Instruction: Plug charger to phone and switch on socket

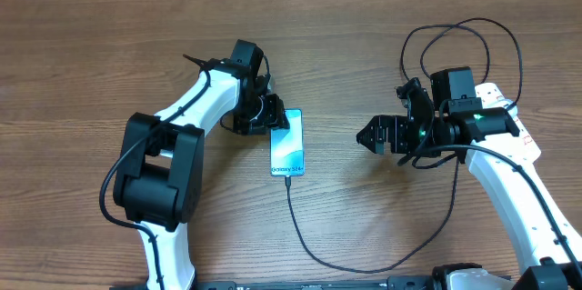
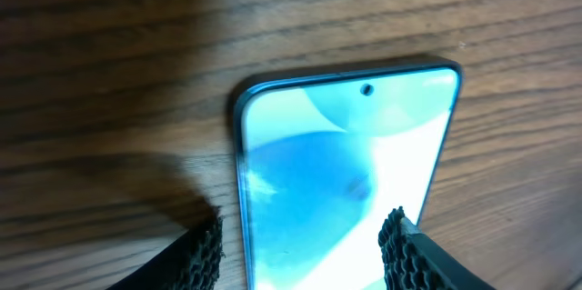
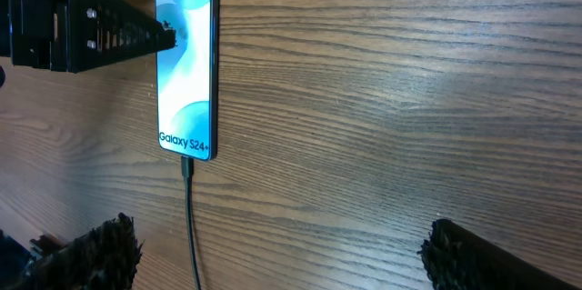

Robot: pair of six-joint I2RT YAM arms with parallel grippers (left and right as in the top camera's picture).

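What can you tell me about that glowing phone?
A slim rectangular smartphone with black edges lies flat, face up on the brown wooden table. Its light-blue screen reads Galaxy S24+, a camera hole at top. A thin black cable is plugged into its bottom end. The left arm's jaws are at its upper left side.

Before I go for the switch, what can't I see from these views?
- Socket: partly hidden behind the right arm in the overhead view, so its switch state is unknown.
- Charger plug at the phone: too small and dark in the right wrist and overhead views to confirm it is fully seated.
- Charger's far end: lost behind the right arm in the overhead view.
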